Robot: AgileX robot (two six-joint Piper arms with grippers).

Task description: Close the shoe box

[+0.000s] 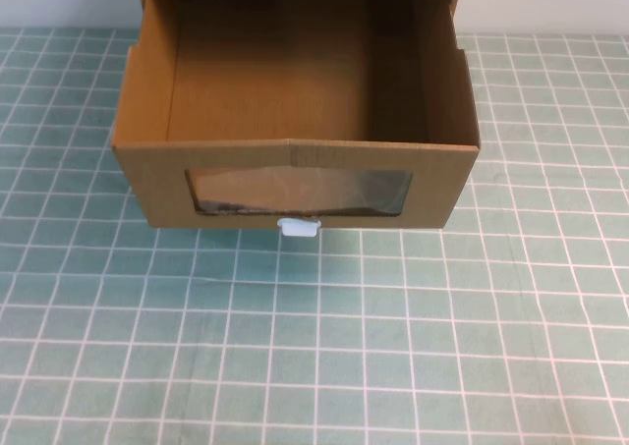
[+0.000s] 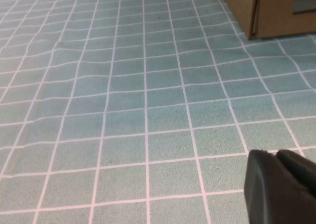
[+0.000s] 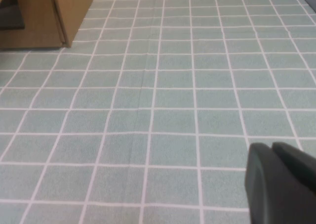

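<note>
Shoe box [image 1: 295,121] sits open top-center, no readable writing; left gripper [image 2: 284,184] and right gripper [image 3: 281,182] hover over the table [image 1: 393,347], can't tell their state.

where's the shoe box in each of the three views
High view: the shoe box fills the upper centre, drawer pulled out, white pull tab under its window; neither gripper shows.
Left wrist view: only a box corner, far from the left gripper.
Right wrist view: a box corner, far from the right gripper.
Shared landmark: the green grid mat.
</note>
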